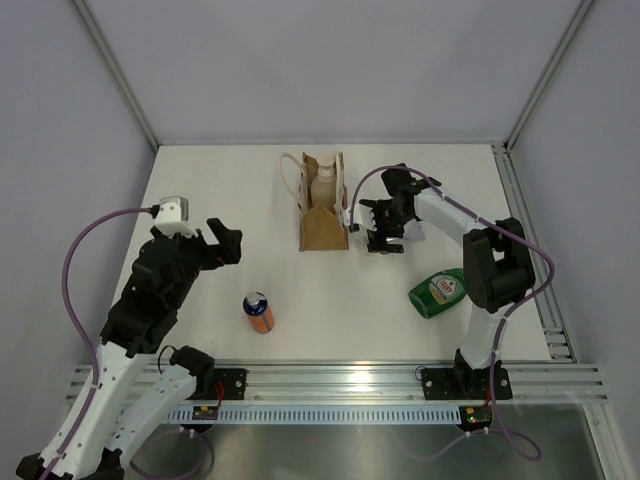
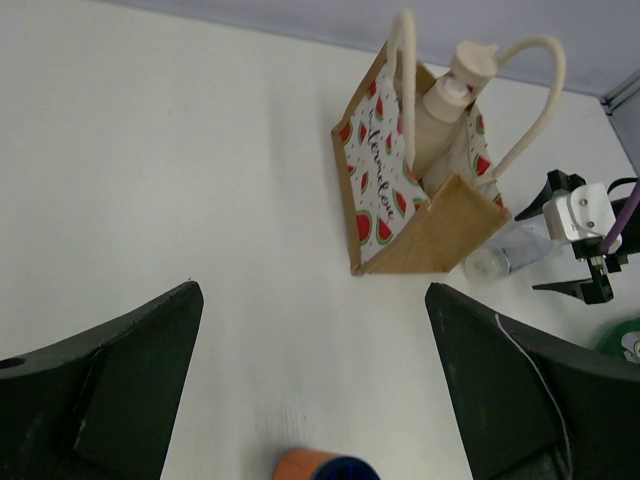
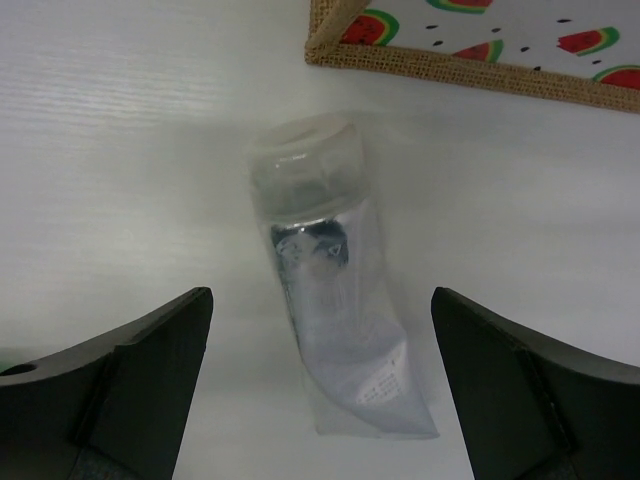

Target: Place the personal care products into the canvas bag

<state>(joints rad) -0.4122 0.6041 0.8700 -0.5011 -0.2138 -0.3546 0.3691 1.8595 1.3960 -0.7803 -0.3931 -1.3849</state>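
The canvas bag (image 1: 322,222) stands upright at the back middle of the table, its watermelon-print side (image 2: 385,180) facing left. The beige pump-top soap bottle (image 2: 440,105) stands inside it, with the pump head above the rim. The silvery-clear squeeze tube (image 3: 340,330) lies flat on the table just right of the bag, white cap (image 3: 300,165) towards the bag. My right gripper (image 3: 322,295) hangs open over the tube, one finger on each side, not touching it. My left gripper (image 1: 222,243) is open and empty, well left of the bag.
An orange and blue can (image 1: 258,311) stands near the front, partly in my left gripper's view (image 2: 325,465), at its bottom edge. A green bottle (image 1: 438,292) lies on its side to the right, next to the right arm. Grey walls close the back and sides.
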